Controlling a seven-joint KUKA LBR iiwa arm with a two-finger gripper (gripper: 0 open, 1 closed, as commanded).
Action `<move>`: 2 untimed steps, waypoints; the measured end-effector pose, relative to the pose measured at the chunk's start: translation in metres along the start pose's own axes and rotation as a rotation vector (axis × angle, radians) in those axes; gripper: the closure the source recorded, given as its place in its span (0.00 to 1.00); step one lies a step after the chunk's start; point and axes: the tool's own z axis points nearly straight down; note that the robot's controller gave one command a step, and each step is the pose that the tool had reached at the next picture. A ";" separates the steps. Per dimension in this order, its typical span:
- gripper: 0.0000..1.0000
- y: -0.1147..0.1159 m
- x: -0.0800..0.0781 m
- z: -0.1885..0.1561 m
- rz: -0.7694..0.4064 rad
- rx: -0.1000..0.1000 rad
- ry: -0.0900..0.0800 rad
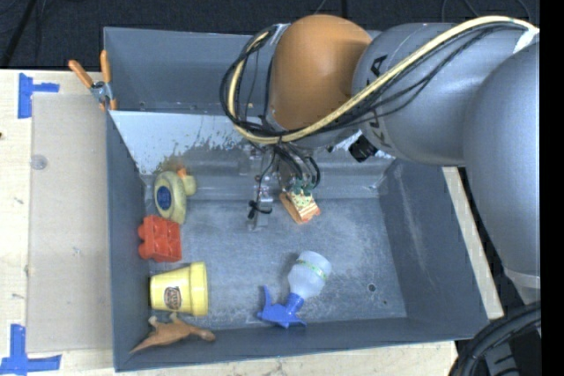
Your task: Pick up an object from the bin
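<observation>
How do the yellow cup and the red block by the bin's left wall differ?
The yellow cup is round and smooth with a printed label; the red block is boxy with a bumpy top. The cup lies tipped on its side, while the block sits flat. The cup looks somewhat larger than the block. Both rest by the left wall of the bin, apart from the end effector.

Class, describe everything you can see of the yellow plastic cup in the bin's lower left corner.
The yellow plastic cup lies on its side on the floor of the grey metal bin near the left wall, a brown oval label facing up. A red toy block sits above it, an orange toy lizard below; contact is unclear.
</observation>
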 end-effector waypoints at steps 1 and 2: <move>0.00 -0.001 -0.001 -0.005 0.002 -0.001 -0.007; 0.00 -0.002 0.053 0.023 -0.025 0.000 -0.004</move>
